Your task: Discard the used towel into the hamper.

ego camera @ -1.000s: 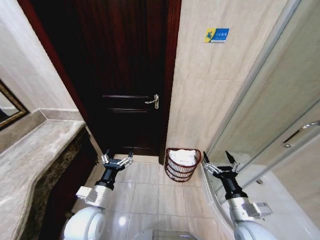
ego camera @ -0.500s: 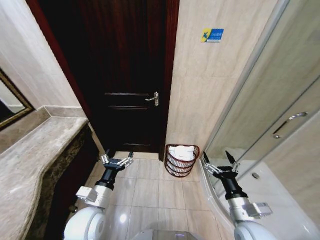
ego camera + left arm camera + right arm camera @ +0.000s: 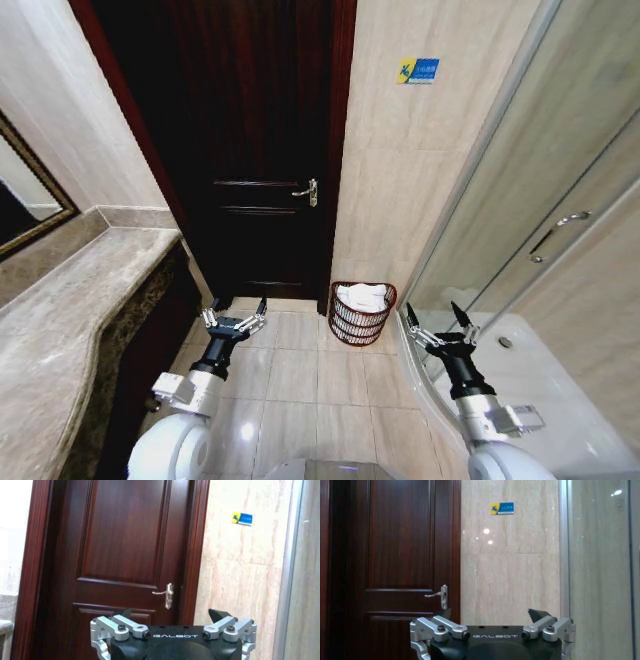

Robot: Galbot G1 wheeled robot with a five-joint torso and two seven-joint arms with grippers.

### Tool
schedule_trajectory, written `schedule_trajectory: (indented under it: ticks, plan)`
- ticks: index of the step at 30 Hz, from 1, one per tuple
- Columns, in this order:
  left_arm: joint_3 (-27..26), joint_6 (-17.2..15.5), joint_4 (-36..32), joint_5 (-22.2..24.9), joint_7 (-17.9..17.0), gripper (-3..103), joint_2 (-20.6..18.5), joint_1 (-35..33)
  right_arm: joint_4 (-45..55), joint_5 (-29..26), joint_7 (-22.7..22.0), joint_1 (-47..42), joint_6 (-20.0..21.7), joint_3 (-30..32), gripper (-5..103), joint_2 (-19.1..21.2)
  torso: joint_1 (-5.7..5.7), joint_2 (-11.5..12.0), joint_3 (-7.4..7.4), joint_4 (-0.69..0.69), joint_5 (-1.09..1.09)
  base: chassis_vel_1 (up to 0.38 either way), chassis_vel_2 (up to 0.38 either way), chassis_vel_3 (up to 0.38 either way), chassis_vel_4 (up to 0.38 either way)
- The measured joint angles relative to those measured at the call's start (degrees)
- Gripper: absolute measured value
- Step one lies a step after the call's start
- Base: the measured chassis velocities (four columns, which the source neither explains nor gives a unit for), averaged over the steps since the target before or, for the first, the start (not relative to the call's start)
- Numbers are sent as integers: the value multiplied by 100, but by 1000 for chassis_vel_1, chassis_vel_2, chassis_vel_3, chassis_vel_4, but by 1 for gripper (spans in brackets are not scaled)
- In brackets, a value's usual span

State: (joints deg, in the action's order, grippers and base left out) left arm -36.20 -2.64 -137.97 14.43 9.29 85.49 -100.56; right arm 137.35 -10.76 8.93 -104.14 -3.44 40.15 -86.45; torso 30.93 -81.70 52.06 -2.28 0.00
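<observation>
The hamper point(image 3: 360, 313) stands on the tiled floor against the beige wall, just beside the dark wooden door point(image 3: 255, 150) on its handle side. A white towel point(image 3: 363, 297) lies inside it, showing above the rim; how far down it reaches is hidden by the basket's ribs. The hamper's far side touches or nearly touches the wall; which cannot be told.

The left gripper point(image 3: 235, 313) hovers above the floor in front of the door, well apart from the hamper, its fingers spread wide and holding nothing. The right gripper point(image 3: 438, 320) hangs on the hamper's other side, near the curved edge of the shower tray point(image 3: 520, 370), also splayed and empty.

In the left wrist view, the left gripper point(image 3: 172, 620) faces the door with its lever handle point(image 3: 167, 594); its base is cut off at the frame's lower edge. In the right wrist view, the right gripper point(image 3: 492, 620) points at the wall beside the door, beneath a small blue and yellow sign point(image 3: 502, 508) whose lettering is too small to read.
</observation>
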Motion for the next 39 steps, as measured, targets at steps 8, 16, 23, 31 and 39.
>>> schedule_trajectory:
  ticks: [8, 16, 23, 31, 39]
  plan:
    - [0, 0, 0, 0, 0, 100, 0, 0, 0, 0, 0, 0, 0, 0, 100, 0, 0, 0, 0, 0, 0, 85, -71, -74, 73]
    - [0, 0, 0, 0, 0, 100, 0, 0, 0, 0, 0, 0, 0, 0, 100, 0, 0, 0, 0, 0, 0, 66, -60, -63, 75]
    - [0, 0, 0, 0, 0, 100, 0, 0, 0, 0, 0, 0, 0, 0, 100, 0, 0, 0, 0, 0, -1, 74, -77, -78, 76]
    - [0, 0, 0, 0, 0, 100, 0, 0, 0, 0, 0, 0, 0, 0, 100, 0, 0, 0, 0, 0, 0, 76, -73, -77, 73]
    - [0, 0, 0, 0, 0, 100, 0, 0, 0, 0, 0, 0, 0, 0, 100, 0, 0, 0, 0, 0, 0, 79, -67, -67, 79]
